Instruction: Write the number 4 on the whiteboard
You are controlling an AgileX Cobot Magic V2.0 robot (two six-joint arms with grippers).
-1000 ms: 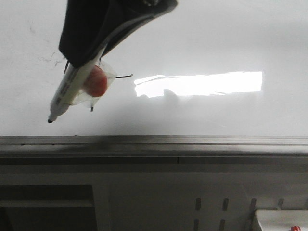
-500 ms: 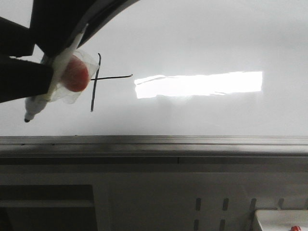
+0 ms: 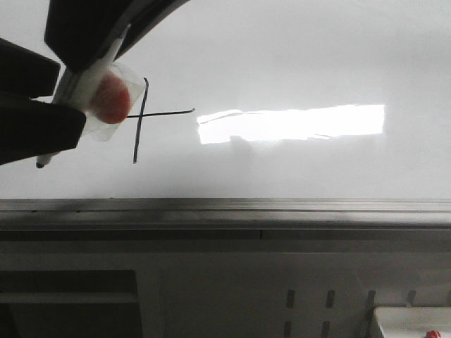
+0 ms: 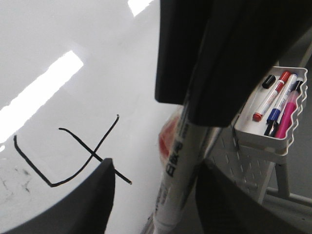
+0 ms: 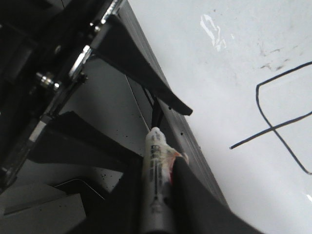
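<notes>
One number 4 (image 3: 141,116) is on the whiteboard (image 3: 296,56), thin black line, toward the board's left part, just left of the single bright glare strip (image 3: 292,123). Two strokes make it up: an angled L-like stroke with a long crossbar, and one separate vertical stroke crossing that bar. In the front view the angled part is mostly hidden behind the arms; the left wrist view shows the whole figure (image 4: 73,156), and the right wrist view shows most of it (image 5: 278,122). A few faint grey smudges (image 5: 273,58) sit near it.

One marker (image 3: 77,84), white barrel with printed text, black tip pointing down and off the board surface. One orange lump (image 3: 111,98) is wrapped against the barrel in clear film.

Two pincers are in view. The right pincer (image 5: 161,163) is clamped on the marker (image 5: 156,170), a finger pressed on each side of the barrel. The left pincer (image 4: 156,168) is spread wide; the marker (image 4: 178,161) runs down between its two fingers with clear gaps on both sides, so it is gripping nothing. In the front view, the left pincer (image 3: 70,98) comes in from the left edge, beside the 4.

One grey metal rail (image 3: 225,208) runs along the board's lower edge. One white tray (image 4: 258,139) hangs off a perforated panel, holding at least four pens: red, blue, pink and black-capped.
</notes>
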